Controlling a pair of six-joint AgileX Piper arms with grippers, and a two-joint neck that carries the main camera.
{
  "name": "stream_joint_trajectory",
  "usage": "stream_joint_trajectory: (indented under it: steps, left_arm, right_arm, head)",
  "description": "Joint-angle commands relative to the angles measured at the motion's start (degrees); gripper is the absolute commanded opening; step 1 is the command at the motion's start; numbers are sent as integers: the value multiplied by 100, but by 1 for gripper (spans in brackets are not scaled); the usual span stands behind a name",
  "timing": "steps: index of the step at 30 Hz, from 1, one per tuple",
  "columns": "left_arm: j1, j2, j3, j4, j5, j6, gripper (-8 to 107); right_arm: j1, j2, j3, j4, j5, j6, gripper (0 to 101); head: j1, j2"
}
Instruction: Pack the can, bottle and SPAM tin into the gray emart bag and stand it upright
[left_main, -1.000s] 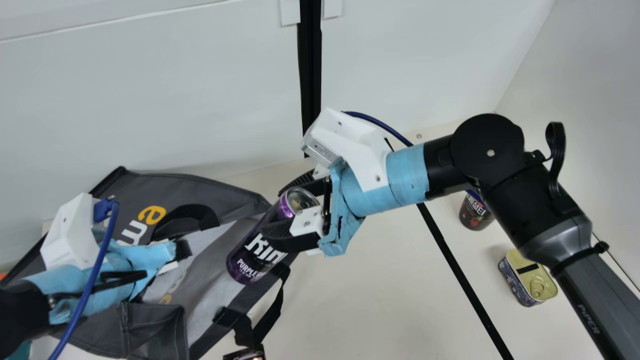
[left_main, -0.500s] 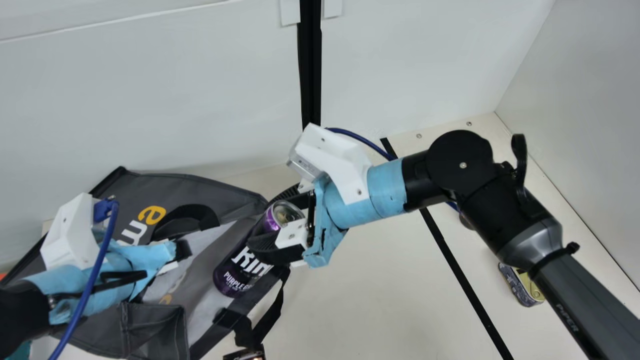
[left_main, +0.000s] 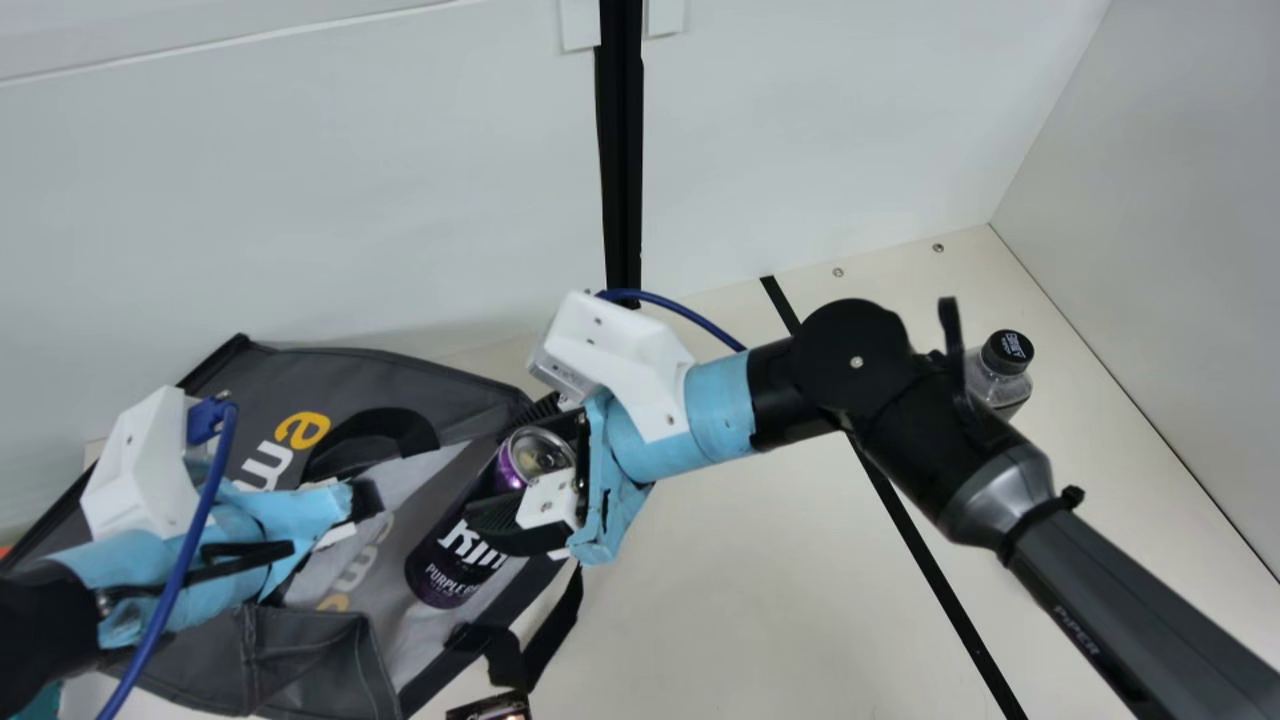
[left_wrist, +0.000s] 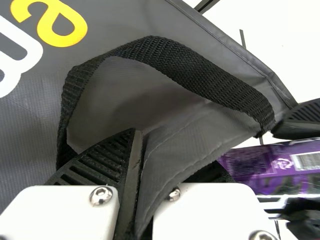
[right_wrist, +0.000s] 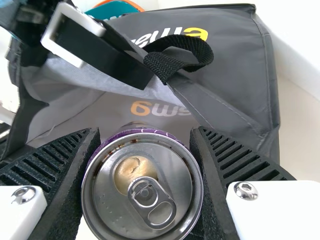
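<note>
In the main view the right gripper (left_main: 506, 464) is shut on the purple can (left_main: 448, 572), tilted over the mouth of the gray emart bag (left_main: 380, 375). The right wrist view has the can's tab end (right_wrist: 145, 172) between the fingers of the right gripper (right_wrist: 146, 134). At the bag's left side in the main view is the left gripper (left_main: 362, 500); seen from its wrist, the left gripper (left_wrist: 150, 172) pinches the bag's edge (left_wrist: 172, 160) beneath a black handle. A clear bottle (left_main: 998, 375) with black cap stands behind the right arm, which hides the SPAM tin's spot.
A black bag strap (left_main: 552, 625) trails onto the cream table (left_main: 720, 600), near a small dark object (left_main: 490, 708) at the main view's bottom edge. Walls rise behind and at the right. A teal and orange item (right_wrist: 114, 10) lies beyond the bag.
My right arm has moved left and down in the main view, bringing the can further over the bag. The bottle's cap has come into sight; the arm now covers the tin. My left arm stayed still.
</note>
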Motion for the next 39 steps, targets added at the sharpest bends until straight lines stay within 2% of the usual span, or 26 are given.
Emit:
stream_joint_trajectory:
  steps: [1,9,19,39]
  left_arm:
    - [0,0,0,0,0,0,-8]
    - [0,0,0,0,0,0,-8]
    - [0,0,0,0,0,0,-8]
    - [0,0,0,0,0,0,-8]
  right_arm:
    - [39,36,51,30,-126,-178,0]
    - [190,290,182,289,-506,-677,0]
    - [363,726,45,590,-816,-1034,0]
    - [617,1475,-376,746,-990,-1244,0]
  head:
    - [-130,-5]
    - [-130,-5]
    - [-130,-5]
    - [-130,-5]
